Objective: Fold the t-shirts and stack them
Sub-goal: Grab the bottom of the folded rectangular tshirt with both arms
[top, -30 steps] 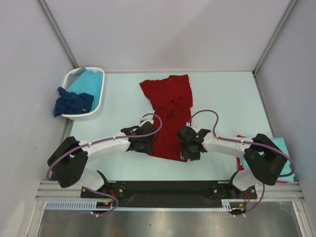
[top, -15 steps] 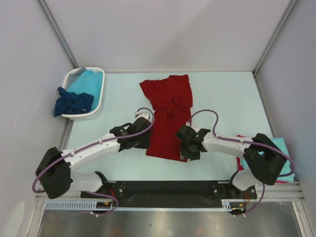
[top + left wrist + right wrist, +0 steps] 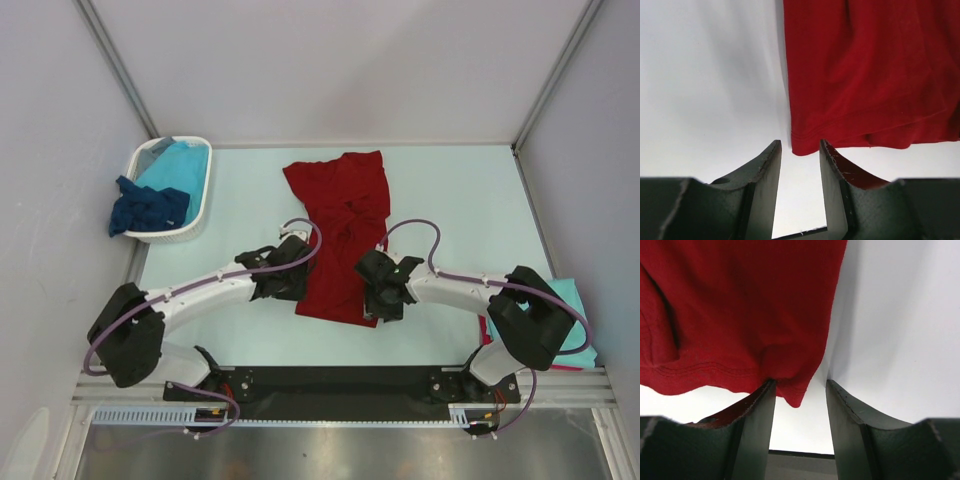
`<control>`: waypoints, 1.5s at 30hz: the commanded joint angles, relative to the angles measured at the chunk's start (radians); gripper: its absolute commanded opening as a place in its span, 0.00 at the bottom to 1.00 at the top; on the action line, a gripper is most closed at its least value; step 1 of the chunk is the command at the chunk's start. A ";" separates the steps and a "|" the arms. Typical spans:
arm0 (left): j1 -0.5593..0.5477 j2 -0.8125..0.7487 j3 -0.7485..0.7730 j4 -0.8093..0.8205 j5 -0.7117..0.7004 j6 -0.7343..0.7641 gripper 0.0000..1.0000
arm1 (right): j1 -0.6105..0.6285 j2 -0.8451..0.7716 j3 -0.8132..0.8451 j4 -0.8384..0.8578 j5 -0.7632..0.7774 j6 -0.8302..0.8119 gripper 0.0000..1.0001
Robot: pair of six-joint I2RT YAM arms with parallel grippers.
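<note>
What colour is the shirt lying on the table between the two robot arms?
The shirt is plain dark red; the left wrist view shows it best.

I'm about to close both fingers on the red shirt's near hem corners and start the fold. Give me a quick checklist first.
1. Left fingers open: ok.
2. Right fingers open: ok.
3. Dark red t-shirt hem corner lined up with the left gap: ok.
4. Other hem corner in the right gap: ok, though it sits close to one finger.
5. Fingers low enough to catch the cloth: right ok, left cannot tell.
6. Shirt lying flat: not ok, it is bunched through the middle.
</note>
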 commanded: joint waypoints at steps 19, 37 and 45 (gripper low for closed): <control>0.084 0.144 -0.027 0.105 0.157 0.028 0.38 | -0.016 0.008 0.006 0.013 0.017 0.002 0.50; 0.072 0.175 -0.088 0.137 0.230 -0.008 0.29 | -0.016 0.036 -0.028 0.059 -0.018 -0.013 0.31; 0.058 0.162 -0.085 0.120 0.234 -0.009 0.14 | -0.018 0.037 -0.008 0.036 -0.015 -0.028 0.06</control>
